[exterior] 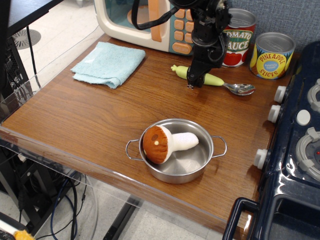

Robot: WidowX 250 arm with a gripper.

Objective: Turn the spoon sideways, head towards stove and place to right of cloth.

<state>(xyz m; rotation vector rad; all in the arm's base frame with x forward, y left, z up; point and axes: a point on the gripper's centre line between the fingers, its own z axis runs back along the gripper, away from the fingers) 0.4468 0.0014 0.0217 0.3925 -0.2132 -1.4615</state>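
The spoon (216,80) lies sideways at the back of the wooden table, its silver bowl (242,89) pointing right towards the dark navy stove (295,150), its pale yellow-green handle pointing left. My black gripper (195,80) hangs straight down over the handle's middle with its fingers opening around it; the fingertips are at table level. The light blue cloth (110,63) lies at the back left, well to the left of the spoon.
A steel pot (176,151) holding a plush mushroom (164,143) sits at the front centre. A teal-and-cream toy microwave (150,22), a tomato sauce can (238,38) and a pineapple can (272,55) line the back. The table's front edge has a clear plastic lip.
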